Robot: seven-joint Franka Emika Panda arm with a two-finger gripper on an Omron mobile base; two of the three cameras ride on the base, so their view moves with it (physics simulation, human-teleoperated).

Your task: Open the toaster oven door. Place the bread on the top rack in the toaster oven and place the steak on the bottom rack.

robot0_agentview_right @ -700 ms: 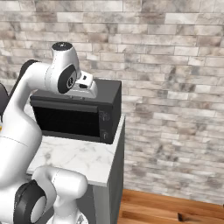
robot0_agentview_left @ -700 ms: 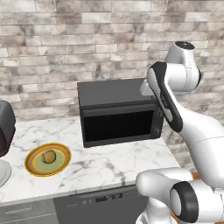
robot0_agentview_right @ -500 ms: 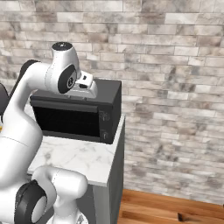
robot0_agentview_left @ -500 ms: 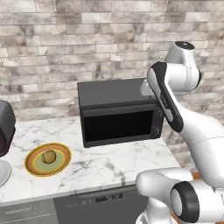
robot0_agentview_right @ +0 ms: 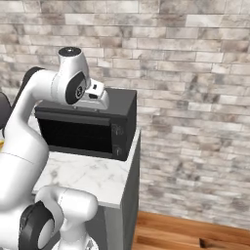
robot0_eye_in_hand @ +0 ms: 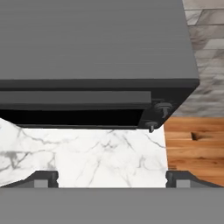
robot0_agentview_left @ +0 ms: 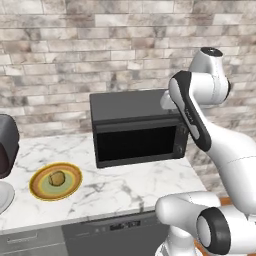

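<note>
Hand view looks down on the toaster oven (robot0_eye_in_hand: 94, 39) from above its front edge; I see my end effector (robot0_eye_in_hand: 112, 178) spread wide with nothing between its fingertips (robot0_eye_in_hand: 43, 178), poised over the white marble tabletop (robot0_eye_in_hand: 96, 153) in front of the oven. The toaster oven door (robot0_agentview_left: 136, 143) is closed, dark glass upright, with the knobs (robot0_eye_in_hand: 157, 114) at its right end. In the left base view, the bread (robot0_agentview_left: 58, 178) sits on a yellow-rimmed green plate (robot0_agentview_left: 55, 181), well apart from the oven to its left. From the right base view my hand sits over the oven's top, near the front.
</note>
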